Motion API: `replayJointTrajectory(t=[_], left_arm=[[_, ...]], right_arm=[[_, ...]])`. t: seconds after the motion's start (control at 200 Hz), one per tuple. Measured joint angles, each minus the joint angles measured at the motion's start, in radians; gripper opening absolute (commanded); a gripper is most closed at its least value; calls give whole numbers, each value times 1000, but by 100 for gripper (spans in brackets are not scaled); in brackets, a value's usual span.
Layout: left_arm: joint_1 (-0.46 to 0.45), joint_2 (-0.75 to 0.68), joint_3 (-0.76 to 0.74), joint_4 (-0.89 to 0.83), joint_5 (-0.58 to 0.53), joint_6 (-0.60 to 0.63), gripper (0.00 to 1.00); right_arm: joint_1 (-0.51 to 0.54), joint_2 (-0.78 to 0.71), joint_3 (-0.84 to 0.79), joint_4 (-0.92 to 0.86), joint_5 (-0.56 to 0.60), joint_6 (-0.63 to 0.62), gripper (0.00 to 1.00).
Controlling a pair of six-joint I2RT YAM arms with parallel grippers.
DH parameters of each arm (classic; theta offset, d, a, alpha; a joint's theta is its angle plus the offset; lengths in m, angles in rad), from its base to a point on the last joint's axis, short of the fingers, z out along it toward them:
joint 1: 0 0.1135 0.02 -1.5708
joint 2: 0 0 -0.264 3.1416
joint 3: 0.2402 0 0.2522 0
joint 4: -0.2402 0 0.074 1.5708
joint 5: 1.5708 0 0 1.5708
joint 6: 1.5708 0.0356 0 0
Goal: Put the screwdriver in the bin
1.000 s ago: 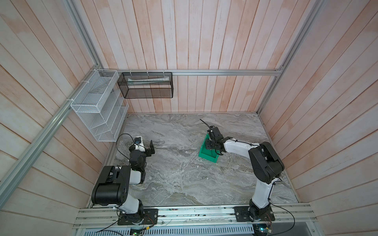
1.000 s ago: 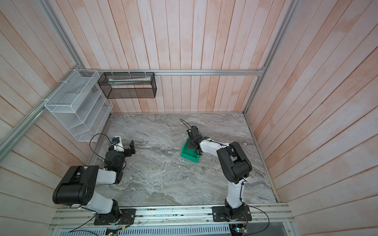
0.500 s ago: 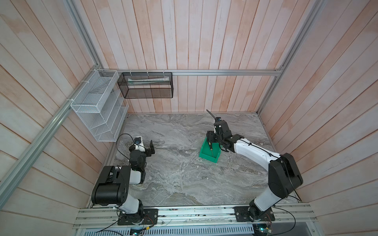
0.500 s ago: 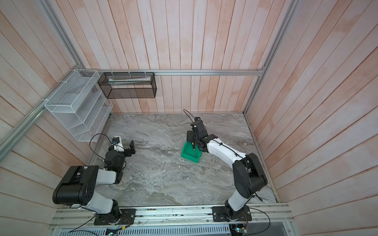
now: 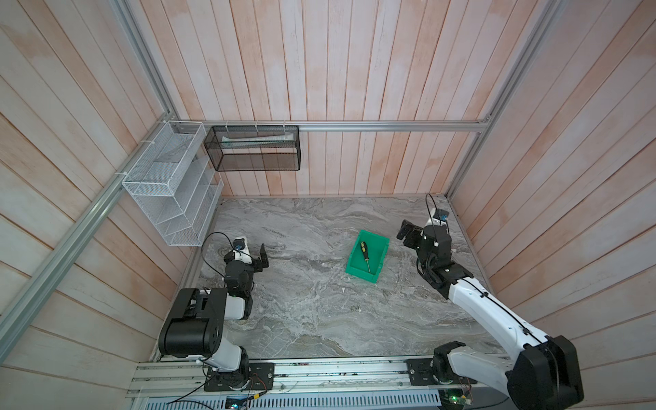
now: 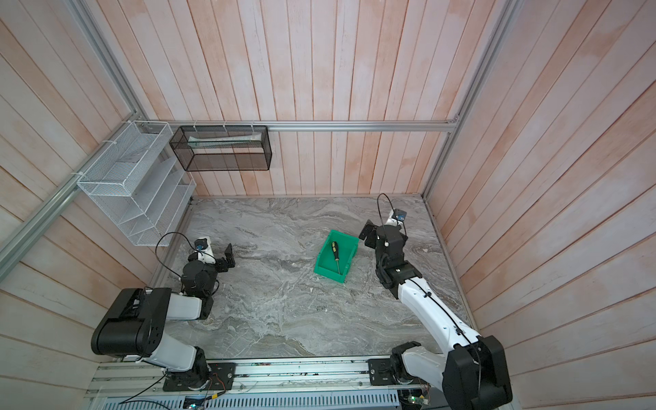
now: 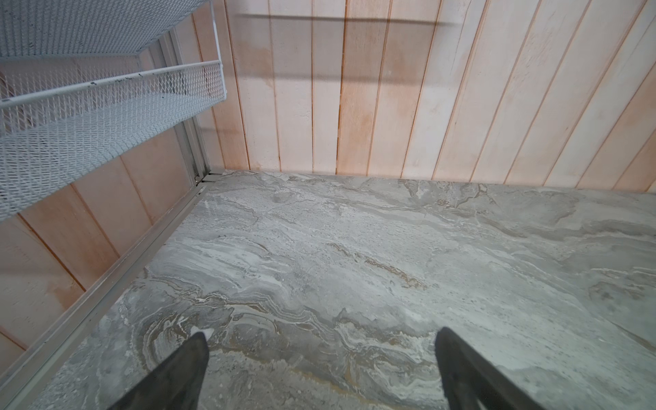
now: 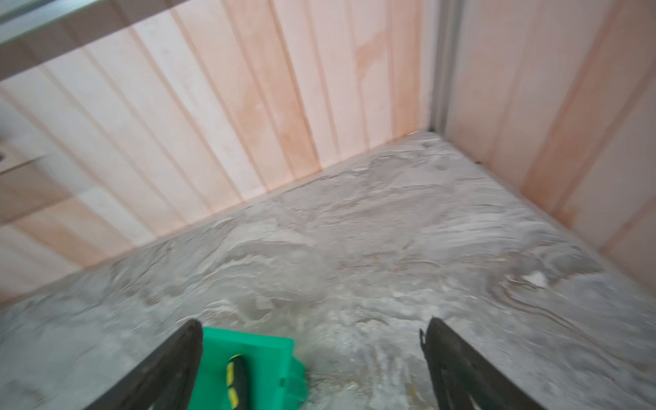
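The right gripper (image 5: 407,234) is standing with its jaws spread wide and nothing between them; in the right wrist view, which is blurred, its two dark fingers (image 8: 458,369) are framing part of the bin and the tabletop beside it. It is hanging just to the right of the far right corner of the bin (image 5: 360,277), not touching it. The screwdriver (image 5: 365,255) is lying inside the bin on its floor, black-and-yellow handle toward the far end and thin shaft pointing at the near, lower lip. The bin is sitting on the marble table (image 5: 301,301), right of centre.

The left gripper (image 5: 262,257) is also holding its jaws wide apart, gripping nothing, over the left edge of the table, well apart from the bin. Beyond it a white wire rack (image 5: 167,198) is hanging on the left wall, and a black mesh basket (image 5: 253,149) on the far wall.
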Motion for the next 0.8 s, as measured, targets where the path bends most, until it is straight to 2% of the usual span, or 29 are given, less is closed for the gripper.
replayJointTrajectory(t=[0.15,0.335,0.475,0.65,0.8], left_arm=[[0,0,0,0,0,0,100],[0,0,0,0,0,0,100],[0,0,0,0,0,0,100],[0,0,0,0,0,0,100],[0,0,0,0,0,0,100]], right_arm=[[-18,-4,-262,218,253,-84,98],[-29,103,-383,504,439,-164,99],[-24,275,-415,746,484,-259,98],[45,513,-440,1148,486,-504,98],[80,549,-461,1293,479,-617,98]])
